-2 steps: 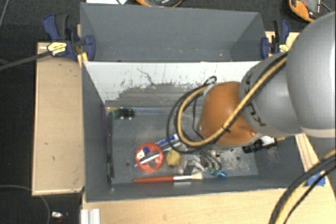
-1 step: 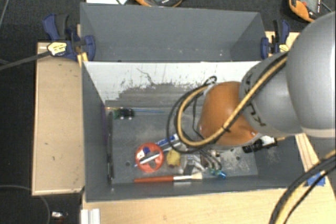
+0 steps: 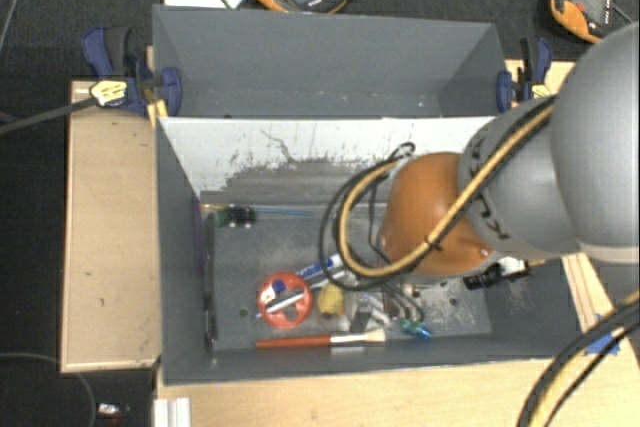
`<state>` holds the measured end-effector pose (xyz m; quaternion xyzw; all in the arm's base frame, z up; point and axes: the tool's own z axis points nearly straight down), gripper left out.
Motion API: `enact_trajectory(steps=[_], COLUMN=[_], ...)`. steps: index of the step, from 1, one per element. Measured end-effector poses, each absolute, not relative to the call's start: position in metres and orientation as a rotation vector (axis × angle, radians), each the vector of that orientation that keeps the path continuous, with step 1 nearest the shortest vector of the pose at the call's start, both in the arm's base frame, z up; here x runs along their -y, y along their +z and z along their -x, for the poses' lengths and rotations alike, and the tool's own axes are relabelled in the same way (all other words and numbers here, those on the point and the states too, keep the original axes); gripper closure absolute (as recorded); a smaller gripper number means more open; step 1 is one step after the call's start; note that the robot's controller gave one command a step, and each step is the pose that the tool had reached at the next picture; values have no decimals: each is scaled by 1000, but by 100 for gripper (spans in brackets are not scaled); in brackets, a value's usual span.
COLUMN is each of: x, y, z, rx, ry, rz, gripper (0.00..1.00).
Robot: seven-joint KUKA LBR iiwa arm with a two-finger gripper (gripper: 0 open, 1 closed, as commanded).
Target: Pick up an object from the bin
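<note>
Ok so starting at the left edge of the bin: loads of bare floor there, just one little dark-green bit tucked in the far-left corner and a long thin black thing along the left wall. Moving along, a red round thing with a white and blue face sits toward the near edge. A small yellow lump is just beside it, and a thin orange-handled brush lies flat along the near wall. Then the tool is down over a jumble of greyish bits around the middle of the near edge, with a teal piece just right of that. The arm's orange cover hides it, so I can't tell if the tool is wide, narrow or holding anything.

My worry: stuff is packed tight there, so a grab could catch two things or shove the yellow lump off. The near wall also looks close enough to bump. The right side is crowded by the arm, so the open room is left and far.
</note>
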<state>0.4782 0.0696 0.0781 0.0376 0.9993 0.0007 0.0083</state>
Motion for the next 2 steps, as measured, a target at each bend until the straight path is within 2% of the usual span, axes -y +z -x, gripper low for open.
enact_trajectory(steps=[1,2], x=[-70,-69], y=[85,165], z=[-478,-479], rx=[-3121,-3119], ry=[3,3], rz=[-117,-114], gripper=[100,100])
